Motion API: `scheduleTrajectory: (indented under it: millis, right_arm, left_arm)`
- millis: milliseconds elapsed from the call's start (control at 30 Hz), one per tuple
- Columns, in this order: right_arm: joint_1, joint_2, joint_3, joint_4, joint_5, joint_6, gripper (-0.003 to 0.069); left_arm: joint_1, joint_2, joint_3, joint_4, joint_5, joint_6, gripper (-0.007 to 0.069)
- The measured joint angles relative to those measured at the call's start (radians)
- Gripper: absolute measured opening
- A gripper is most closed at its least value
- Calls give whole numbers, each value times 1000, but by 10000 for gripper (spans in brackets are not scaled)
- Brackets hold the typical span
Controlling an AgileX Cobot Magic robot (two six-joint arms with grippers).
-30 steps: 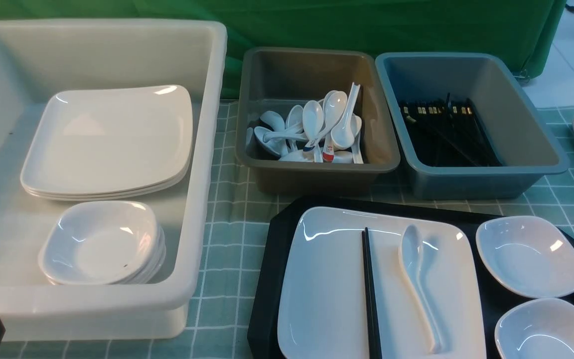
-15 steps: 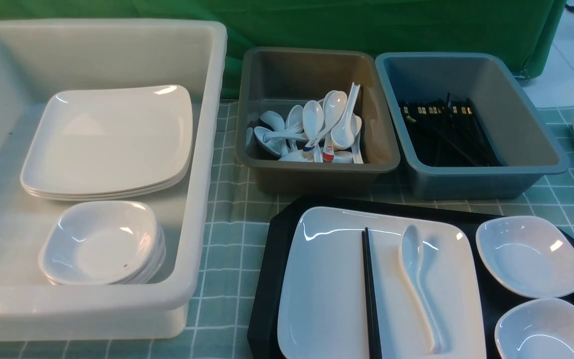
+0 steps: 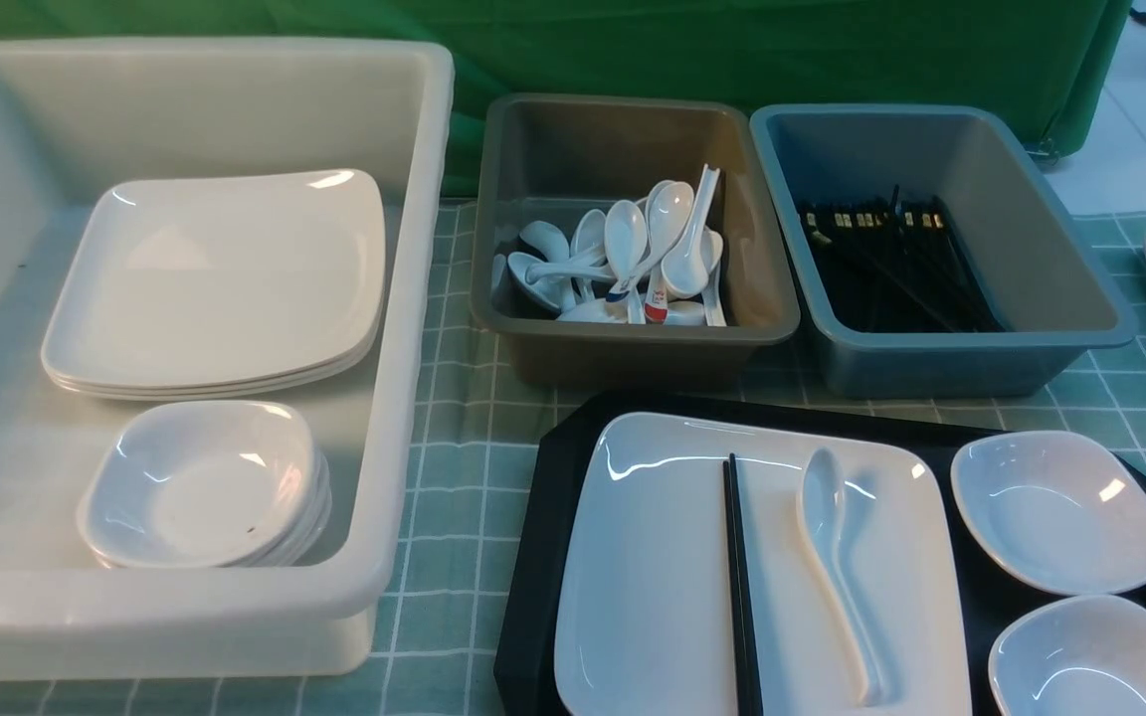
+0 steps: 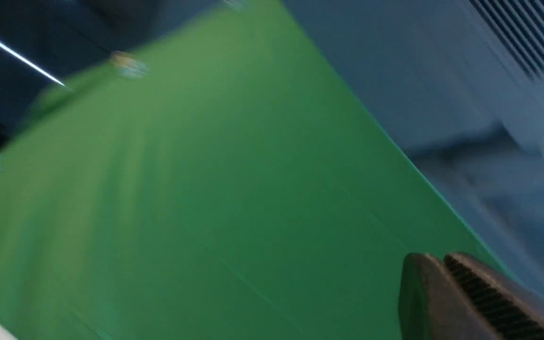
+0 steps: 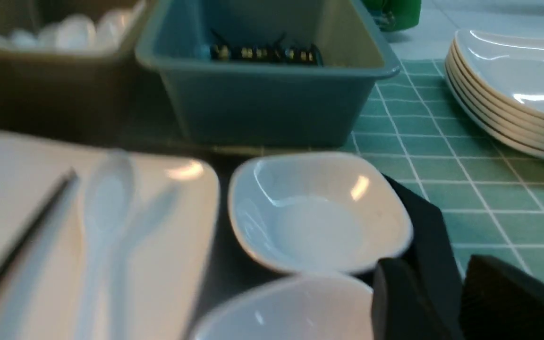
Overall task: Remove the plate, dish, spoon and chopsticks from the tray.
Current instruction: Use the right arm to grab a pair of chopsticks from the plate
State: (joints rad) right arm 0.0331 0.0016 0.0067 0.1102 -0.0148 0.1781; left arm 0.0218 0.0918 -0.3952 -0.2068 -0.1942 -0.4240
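Sitting on big black plastic rectangular tray (image 3: 533, 557): large glossy white squarish plate (image 3: 653, 577), small deep white dish (image 3: 1060, 512) beside it; thin black chopsticks (image 3: 738, 587) and plain white soup spoon (image 3: 832, 537) lie on plate. Left gripper (image 4: 444, 264) closed, gone from front view since a second ago; right gripper (image 5: 442, 274) slightly parted, empty.

The black tray (image 3: 530, 597) lies flat at the near right of the front view, with a raised rim and a cut-off far-left corner. The plate (image 3: 653, 577) - large, glossy white, squarish with rounded corners - lies flat on the tray's left part. On it the chopsticks (image 3: 738, 587), thin and black, lie pressed side by side, pointing away. Just right of them, not touching, the white spoon (image 3: 835, 557) lies bowl up, bowl far, handle near. Right of the plate two small deep white dishes sit on the tray - the far dish (image 3: 1060, 512) and the near dish (image 3: 1095, 661), the latter partly out of frame.
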Motion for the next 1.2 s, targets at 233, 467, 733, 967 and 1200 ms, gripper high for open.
scheduleTrajectory:
  millis: [233,467,733,967,1200]
  right_arm:
    - [0,0,0,65,-236,289,242]
    - [61,38,-193,-68,-67,379,103]
    - [364,595,-915,-358,938,128,22]
    - [448,869,-1099,-480,1144,113,17]
    - [452,934,-1094,-439,1138,92,17]
  left_arm:
    - [0,419,-585,86,867,215,17]
    - [-19,863,-788,-159,1291,550,9]
    - [-528,1124,-796,48,1243,341,1]
    - [-869,1335,-803,214,1165,71,3]
    - [-958,1653,-996,192,1153,15,137]
